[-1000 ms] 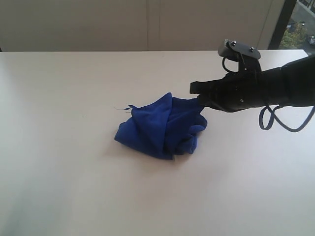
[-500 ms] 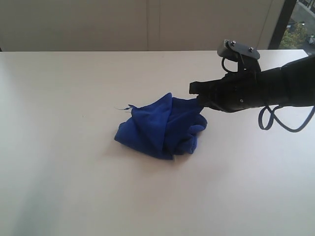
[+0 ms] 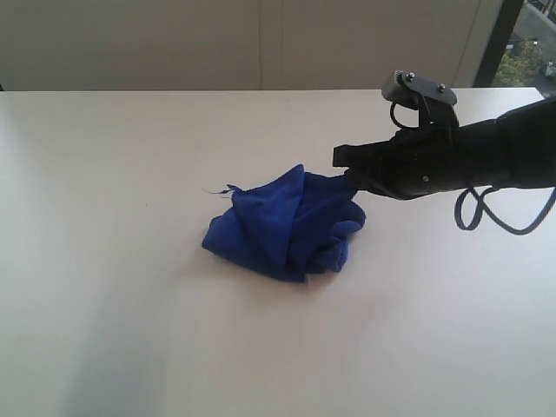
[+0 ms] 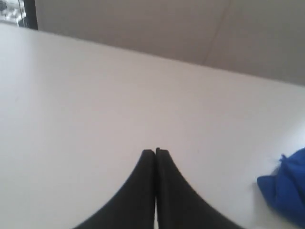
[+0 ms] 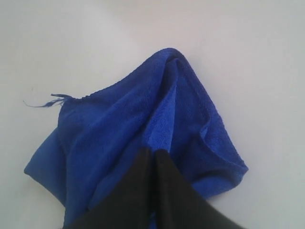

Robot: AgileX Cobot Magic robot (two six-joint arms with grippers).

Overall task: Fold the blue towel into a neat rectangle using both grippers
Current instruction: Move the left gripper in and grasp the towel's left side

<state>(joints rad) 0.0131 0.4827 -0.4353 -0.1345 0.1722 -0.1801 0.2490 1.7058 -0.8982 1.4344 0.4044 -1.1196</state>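
Observation:
The blue towel (image 3: 287,221) lies crumpled in a heap near the middle of the white table (image 3: 130,304), with loose threads at its far-left corner. My right gripper (image 3: 350,178) reaches in from the right, shut, its tips pinching the towel's upper right edge. In the right wrist view the right gripper (image 5: 152,150) has its fingers together on the towel (image 5: 119,124). My left gripper (image 4: 155,150) is shut on nothing, hovering over bare table. A corner of the towel (image 4: 286,188) shows off to its side. The left arm is out of the exterior view.
A pale wall (image 3: 261,43) runs along the table's far edge. A window (image 3: 526,39) sits at the far right corner. A black cable loop (image 3: 486,213) hangs under the right arm.

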